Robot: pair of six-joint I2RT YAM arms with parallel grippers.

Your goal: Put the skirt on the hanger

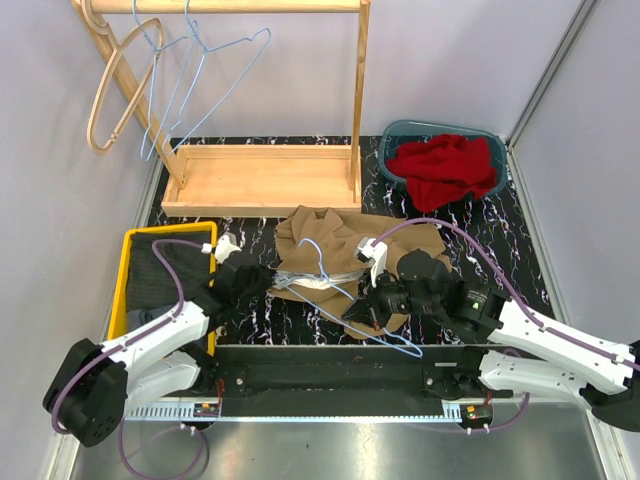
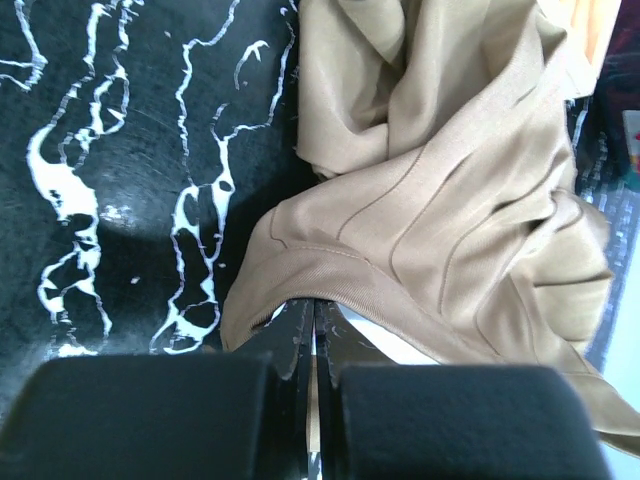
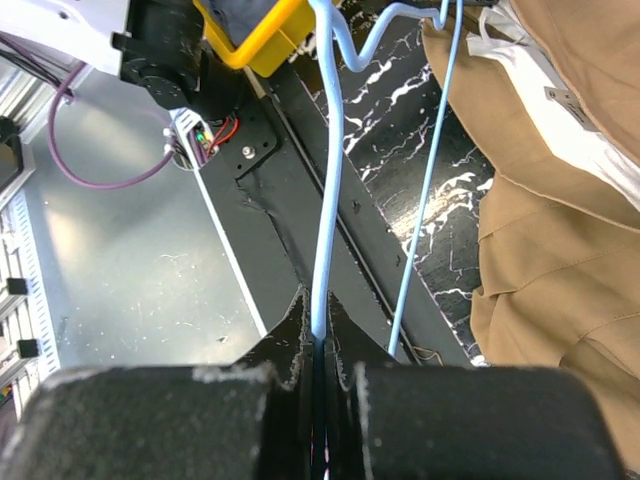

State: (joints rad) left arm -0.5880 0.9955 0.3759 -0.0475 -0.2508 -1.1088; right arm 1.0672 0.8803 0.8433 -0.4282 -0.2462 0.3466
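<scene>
From above, a black marbled table [image 1: 500, 230] is carrying a tan skirt [image 1: 320, 235], which is lying crumpled at its middle, with a light blue wire hanger [image 1: 408, 350] resting across the skirt's near side and reaching toward the near edge. The left gripper [image 1: 250, 275] is sitting at the skirt's left edge, and the right gripper [image 1: 372, 305] is sitting at its near right side, on the hanger. A wooden rack [image 1: 260, 180] is standing at the far left with a wooden hanger [image 1: 110, 90] and blue wire hangers [image 1: 200, 80] hanging from its bar. A teal basin [image 1: 395, 135] holding a red cloth [image 1: 445, 170] is sitting at the far right, and a yellow bin [image 1: 125, 275] is sitting at the near left. From the left wrist, the left gripper [image 2: 315, 320] is showing its jaws pressed together, their tips touching the hem of the skirt [image 2: 450, 200]; whether any cloth is caught between them cannot be told. The folded fabric is spreading to the right over the table [image 2: 100, 200]. From the right wrist, the right gripper [image 3: 320, 335] is pinching the wire of the hanger [image 3: 328, 200] between closed jaws, the wire running away toward the yellow bin [image 3: 250, 35]. The skirt [image 3: 560, 260] is filling the right side, its white lining [image 3: 560, 120] showing.
</scene>
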